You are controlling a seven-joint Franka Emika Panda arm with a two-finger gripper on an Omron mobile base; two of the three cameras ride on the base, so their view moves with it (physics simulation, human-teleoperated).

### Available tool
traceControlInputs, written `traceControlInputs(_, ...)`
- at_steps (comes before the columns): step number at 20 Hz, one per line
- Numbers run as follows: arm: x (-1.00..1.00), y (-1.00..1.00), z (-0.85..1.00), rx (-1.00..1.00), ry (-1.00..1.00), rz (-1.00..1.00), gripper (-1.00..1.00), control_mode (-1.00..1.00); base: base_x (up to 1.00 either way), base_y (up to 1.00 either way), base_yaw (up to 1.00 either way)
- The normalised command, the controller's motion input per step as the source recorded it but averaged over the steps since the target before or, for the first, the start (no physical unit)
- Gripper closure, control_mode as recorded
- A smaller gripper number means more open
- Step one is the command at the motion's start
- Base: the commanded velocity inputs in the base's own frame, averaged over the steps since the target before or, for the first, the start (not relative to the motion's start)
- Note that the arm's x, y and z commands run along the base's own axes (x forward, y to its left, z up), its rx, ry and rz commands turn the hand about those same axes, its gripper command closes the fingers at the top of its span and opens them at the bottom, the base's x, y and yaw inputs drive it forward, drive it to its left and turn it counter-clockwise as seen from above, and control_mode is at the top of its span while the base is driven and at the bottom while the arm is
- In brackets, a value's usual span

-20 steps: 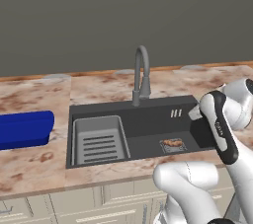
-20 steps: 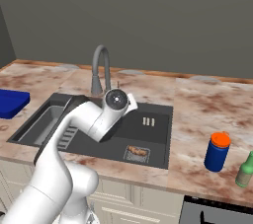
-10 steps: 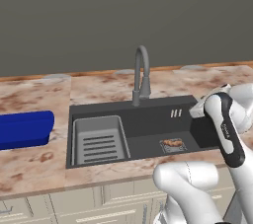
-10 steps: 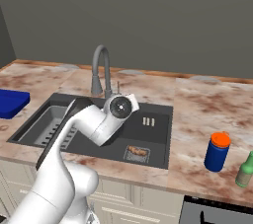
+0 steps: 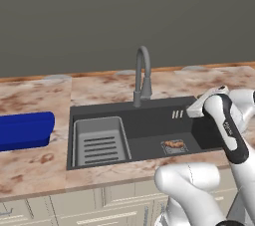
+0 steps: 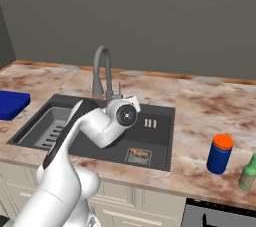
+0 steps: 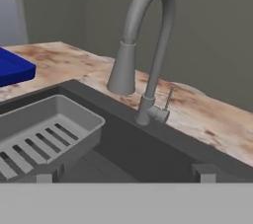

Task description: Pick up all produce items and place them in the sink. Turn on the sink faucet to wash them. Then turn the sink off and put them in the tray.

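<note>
One piece of produce lies on the drain grate at the floor of the sink, below the jaws and nearer the robot than they are, so the placing looks done and the step in hand is, by my reading, turning on the water. The gripper hovers over the right part of the basin with its jaws spread wide and nothing between them, its two light grey fingertips low in the hand view and aimed across the basin toward the back rim. To one side of the jaws sits the light grey slatted rack insert, and farther out on that side, on the table, the blue tray waits well apart. Straight ahead of the jaws stands the sink faucet, its thin lever rising beside the base, near but not touched. To do this well, I would advance level with the lever, keep the jaws clear of the arched spout, and push the lever from the side with one finger rather than try to pinch it; it is slim and may slip off a pad. Keep the wrist above the sink wall while approaching.
</note>
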Motion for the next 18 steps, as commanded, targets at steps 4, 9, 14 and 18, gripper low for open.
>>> traceControlInputs(4, 0.31, 0.01, 0.00, 0.04, -0.05, 0.06, -1.00, -1.00, 0.00, 0.00, 0.00)
traceControlInputs(9, 0.38, 0.02, 0.00, 0.01, -0.06, 0.05, -1.00, -1.00, 0.00, 0.00, 0.00)
traceControlInputs(14, 0.41, 0.07, 0.00, 0.00, -0.07, 0.06, -1.00, -1.00, 0.00, 0.00, 0.00)
traceControlInputs(18, 0.50, 0.11, 0.00, 0.00, 0.00, 0.07, -1.00, -1.00, 0.00, 0.00, 0.00)
